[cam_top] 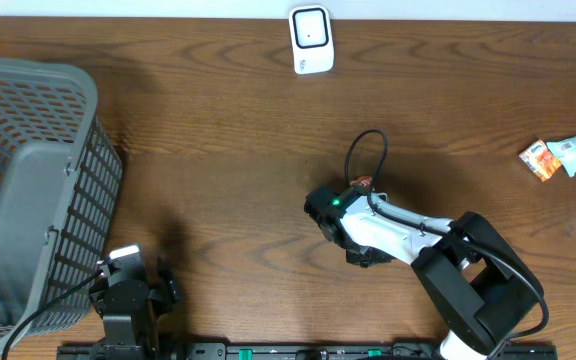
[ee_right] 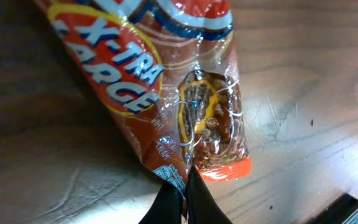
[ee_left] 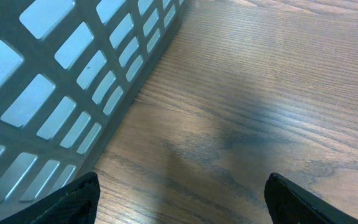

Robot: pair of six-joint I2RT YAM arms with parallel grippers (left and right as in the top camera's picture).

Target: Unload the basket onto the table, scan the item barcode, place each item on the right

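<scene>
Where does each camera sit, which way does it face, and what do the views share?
Overhead: above the table, looking straight down; basket, scanner, left arm and right arm show.
Left wrist: on the left arm, facing the basket wall and bare wood; the open left hand frames the bottom edge.
Right wrist: on the right arm, close over the snack packet; the right hand is shut on its edge.
Shared: overhead and left wrist both show the basket.
</scene>
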